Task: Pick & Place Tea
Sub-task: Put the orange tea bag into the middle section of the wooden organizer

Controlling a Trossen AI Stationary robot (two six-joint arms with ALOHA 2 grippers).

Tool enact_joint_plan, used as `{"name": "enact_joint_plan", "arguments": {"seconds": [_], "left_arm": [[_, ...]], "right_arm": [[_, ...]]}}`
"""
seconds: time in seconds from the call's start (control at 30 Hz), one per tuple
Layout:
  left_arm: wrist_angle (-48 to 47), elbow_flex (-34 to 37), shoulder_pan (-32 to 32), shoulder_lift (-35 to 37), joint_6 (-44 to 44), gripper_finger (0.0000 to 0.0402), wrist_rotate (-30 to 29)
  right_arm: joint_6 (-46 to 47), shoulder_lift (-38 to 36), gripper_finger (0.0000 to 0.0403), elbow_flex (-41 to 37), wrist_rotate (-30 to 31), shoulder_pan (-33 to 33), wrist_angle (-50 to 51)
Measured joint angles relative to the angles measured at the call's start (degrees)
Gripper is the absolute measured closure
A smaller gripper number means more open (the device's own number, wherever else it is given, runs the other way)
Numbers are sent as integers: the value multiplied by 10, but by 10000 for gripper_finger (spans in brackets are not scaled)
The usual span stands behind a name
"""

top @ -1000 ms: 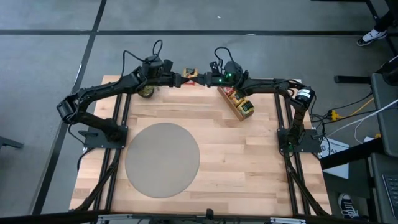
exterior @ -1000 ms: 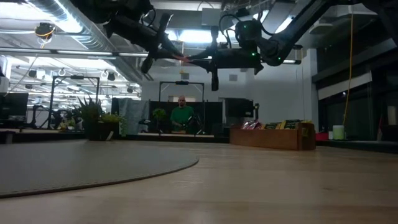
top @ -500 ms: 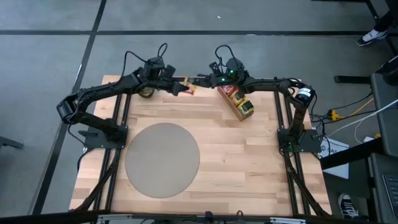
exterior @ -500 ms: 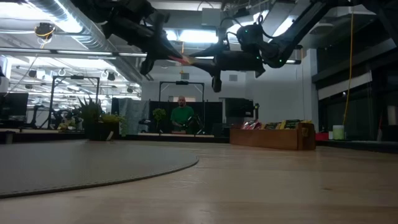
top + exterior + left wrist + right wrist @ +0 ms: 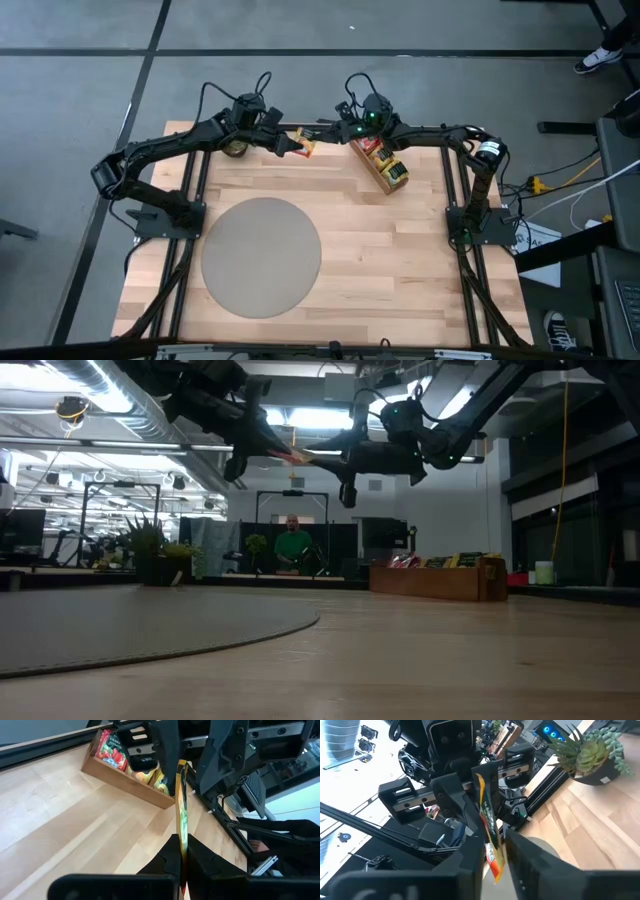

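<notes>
One yellow-orange tea sachet (image 5: 302,147) hangs in the air over the table's far edge, between my two grippers. My left gripper (image 5: 288,141) reaches in from the left and is shut on it. My right gripper (image 5: 322,128) reaches in from the right and is open. Its fingers (image 5: 466,855) stand on either side of the sachet's free end (image 5: 489,827). More tea sachets (image 5: 112,750) stand on edge in the long wooden tray (image 5: 385,166). My left gripper pinches the sachet's near end (image 5: 181,842) between its two fingers. The fingers come from the table's left, slanting a little downward. The sachet sticks out beyond the fingertips on edge, toward my right gripper, lifted clear of the table.
A potted plant (image 5: 235,148) stands at the far left, under my left arm. A grey round mat (image 5: 262,257) lies on the near left half of the wooden tabletop. A person (image 5: 292,546) sits in the room beyond the far edge.
My right gripper has opened and let go of the sachet, turning its wrist a little. My left gripper has kept hold and turned its wrist, and the sachet has swung a short way toward the table's near edge.
</notes>
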State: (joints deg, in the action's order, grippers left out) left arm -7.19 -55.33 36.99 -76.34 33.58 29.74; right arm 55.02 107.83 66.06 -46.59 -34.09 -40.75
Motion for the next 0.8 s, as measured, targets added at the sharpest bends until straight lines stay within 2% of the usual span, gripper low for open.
{"name": "enact_joint_plan", "arguments": {"seconds": [0.23,0.8], "left_arm": [[-4,0,0,0,1,396,0],[-5,0,0,0,-33,331,-1]], "right_arm": [[0,0,394,0,0,0,0],[56,0,399,0,-53,-10,4]]}}
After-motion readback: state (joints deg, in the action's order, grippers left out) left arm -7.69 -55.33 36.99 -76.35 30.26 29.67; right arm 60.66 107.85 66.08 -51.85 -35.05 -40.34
